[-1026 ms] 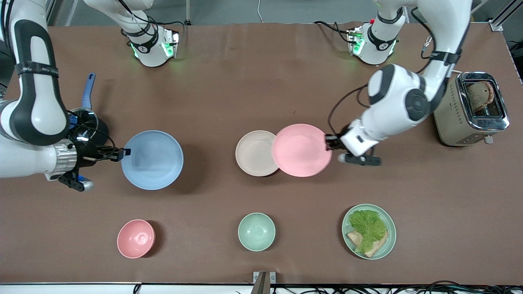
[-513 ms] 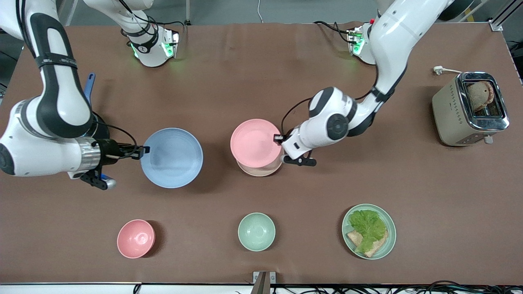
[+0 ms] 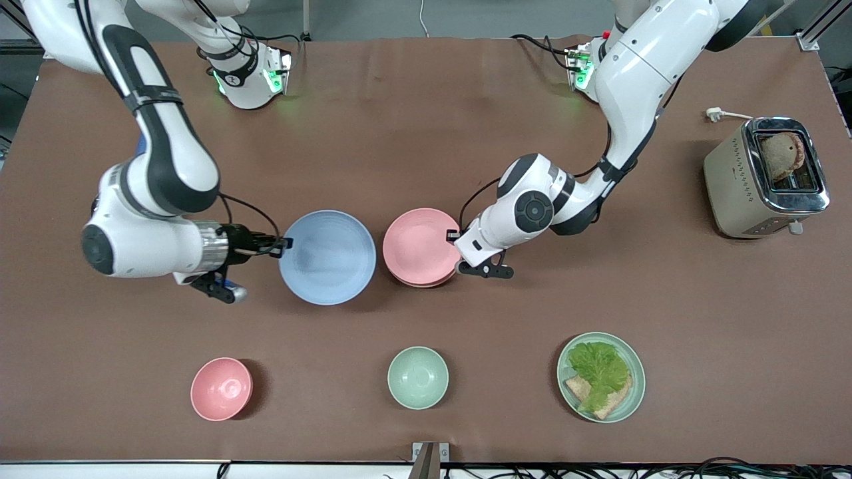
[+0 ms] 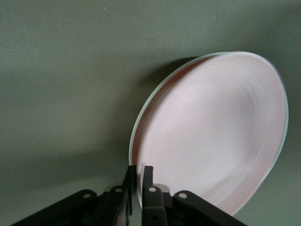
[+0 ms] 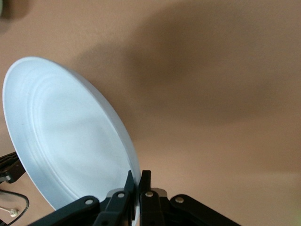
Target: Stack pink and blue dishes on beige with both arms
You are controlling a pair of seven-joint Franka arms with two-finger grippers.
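Note:
The pink plate (image 3: 418,245) lies on the beige plate (image 3: 419,284), of which only a thin rim shows underneath, at the table's middle. My left gripper (image 3: 456,235) is shut on the pink plate's rim at the side toward the left arm's end; the left wrist view shows the pink plate (image 4: 211,136) with its rim between the fingers of that gripper (image 4: 139,172). The blue plate (image 3: 327,257) hangs just beside the pink plate, toward the right arm's end, with my right gripper (image 3: 282,247) shut on its rim. In the right wrist view the blue plate (image 5: 66,136) sits clamped in the gripper (image 5: 138,176).
Nearer the front camera stand a pink bowl (image 3: 221,388), a mint-green bowl (image 3: 418,377) and a mint-green plate (image 3: 631,392) with lettuce and bread. A toaster (image 3: 765,176) holding a slice stands at the left arm's end.
The left gripper has brought the pink plate over the beige plate and lowered it onto it. The right arm has carried the blue plate toward the middle, close to the stack.

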